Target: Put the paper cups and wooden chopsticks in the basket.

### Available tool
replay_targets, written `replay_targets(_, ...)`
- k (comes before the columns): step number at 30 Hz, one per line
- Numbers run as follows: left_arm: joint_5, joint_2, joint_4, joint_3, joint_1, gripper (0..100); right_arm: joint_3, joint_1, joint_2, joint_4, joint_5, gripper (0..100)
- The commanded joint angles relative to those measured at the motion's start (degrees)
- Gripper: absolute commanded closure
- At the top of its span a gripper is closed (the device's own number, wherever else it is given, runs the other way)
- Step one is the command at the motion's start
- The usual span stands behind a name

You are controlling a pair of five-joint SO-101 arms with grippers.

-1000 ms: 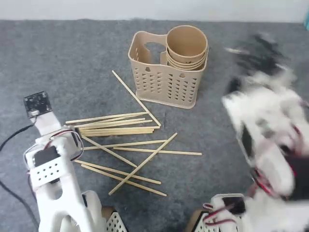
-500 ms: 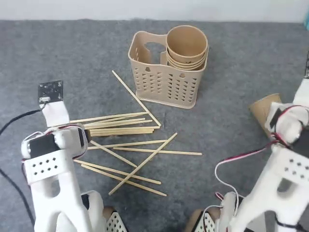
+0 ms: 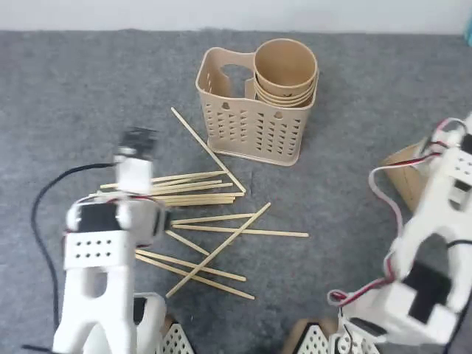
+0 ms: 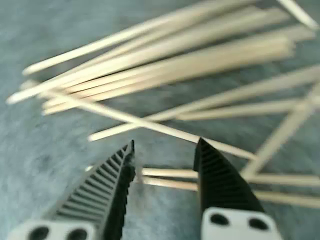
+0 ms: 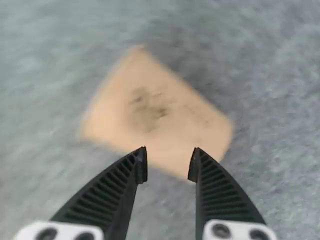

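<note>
Top-down and wrist views of a two-arm workspace on a grey carpet (image 3: 81, 81). A beige perforated basket (image 3: 247, 125) stands upright toward the far side of the carpet. A nested stack of paper cups (image 3: 285, 68) sits upright inside it, at the end nearer the right arm (image 3: 435, 221). The wooden chopsticks (image 3: 199, 217) lie scattered on the carpet in front of the basket, between it and the left arm (image 3: 99, 251). Several form a roughly parallel bundle and others cross one another. One runs diagonally past the basket's near corner. The left gripper (image 4: 165, 145) hangs low over this scatter with its black ribbed fingers (image 4: 112, 185) parted and nothing between them. One chopstick crosses just beyond the fingertips, and two more lie on the carpet beneath the gap. A single paper cup (image 5: 155, 125) lies on its side on the carpet, well apart from the basket, and in the high view the right arm partly hides it. The right gripper (image 5: 168, 150) is poised over the near edge of this cup, its fingers apart and gripping nothing.
</note>
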State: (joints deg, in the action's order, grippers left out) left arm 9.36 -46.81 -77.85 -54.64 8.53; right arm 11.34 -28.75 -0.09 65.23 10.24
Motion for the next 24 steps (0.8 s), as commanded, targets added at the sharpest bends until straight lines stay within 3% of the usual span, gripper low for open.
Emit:
replay_targets(1,-2.64,-0.70,-5.45,7.34,-11.52,94,-3.52,-6.11,2.15,-5.49,0.79,91.2)
replay_targets(3,-5.89,-0.70,-4.84,8.48,-12.31,100,-3.52,-7.69,2.42,-7.08,-0.53,99.4)
replay_targets(6,-7.56,-0.88,-1.67,7.87,-12.31,99,-3.60,-7.78,2.42,-7.16,-5.27,96.9)
replay_targets(13,-11.69,-1.14,5.80,1.54,-12.13,99,-3.69,-7.43,3.03,-13.32,-5.27,99.0)
replay_targets(20,-16.00,-0.79,14.07,-2.24,-1.05,99,-3.96,-5.93,9.27,-23.16,-5.27,98.7)
replay_targets(24,-17.76,-1.14,17.76,-4.88,1.93,99,-4.04,-3.91,15.96,-29.85,-5.27,98.8)
